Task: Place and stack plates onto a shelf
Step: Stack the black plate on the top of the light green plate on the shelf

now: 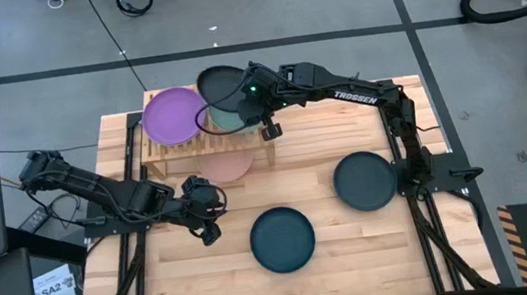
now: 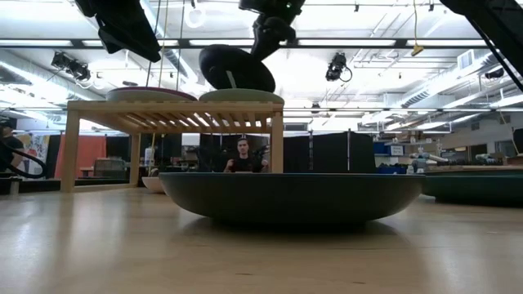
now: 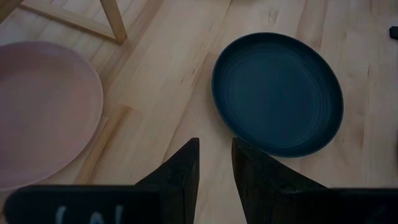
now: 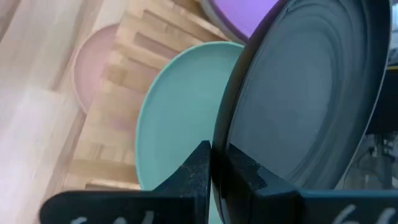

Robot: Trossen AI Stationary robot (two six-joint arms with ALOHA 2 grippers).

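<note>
Roughly halfway, judging by plate count: the shelf (image 1: pixel 205 143) already carries a purple plate (image 1: pixel 173 115) and a mint green plate (image 4: pixel 180 106) side by side on its slatted top. Right end effector (image 1: pixel 255 96) is clenched on the rim of a black plate (image 1: pixel 219 82), holding it tilted in the air just above the mint one — not yet seated, so I read this as the stacking step in progress. In the right wrist view the black plate (image 4: pixel 311 93) shows its inner face, its rim between the fingers, with the mint plate to the left of it. Left to do: a pink plate (image 1: pixel 228 164) lies on the table (image 1: pixel 335 239) tucked partly under the shelf, near the left end effector; a dark teal plate (image 1: pixel 282 237) sits just ahead of the left end effector (image 1: pixel 209 230); another dark plate (image 1: pixel 365 179) is farther off, by the right arm's base. Left end effector hovers well above the table, holding nothing, fingers nearly closed with a thin gap — looks idle, pointed between the pink plate and the dark teal plate (image 3: pixel 277 93). So two shelved, one in hand, three waiting.
</note>
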